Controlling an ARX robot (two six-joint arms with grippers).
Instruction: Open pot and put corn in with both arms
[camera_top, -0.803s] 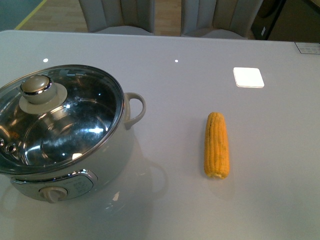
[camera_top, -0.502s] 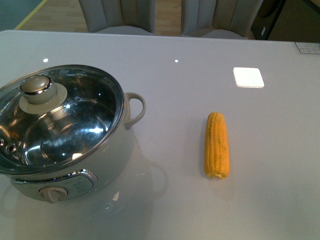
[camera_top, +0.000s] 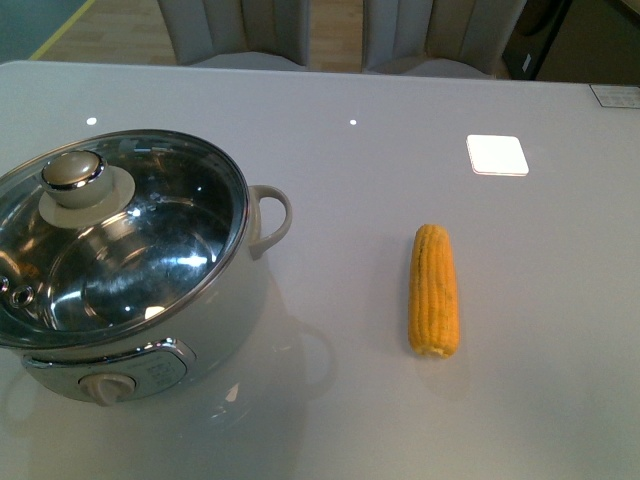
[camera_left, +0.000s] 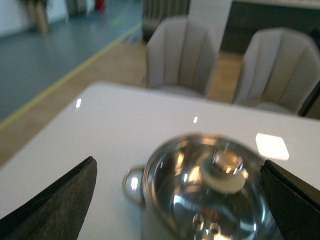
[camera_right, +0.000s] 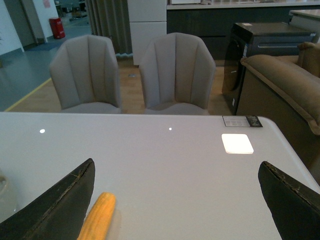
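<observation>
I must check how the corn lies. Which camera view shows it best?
The front view: the whole corn lies uncovered, right of the pot. The right wrist view shows only part of the corn, cut by the picture edge. The left wrist view does not show it.

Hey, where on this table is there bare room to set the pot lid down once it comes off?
Bare table lies between the loop handle of the pot and the corn, and a wider strip runs behind both toward the chairs. Right of the corn is also free. The pot fills the near left.
</observation>
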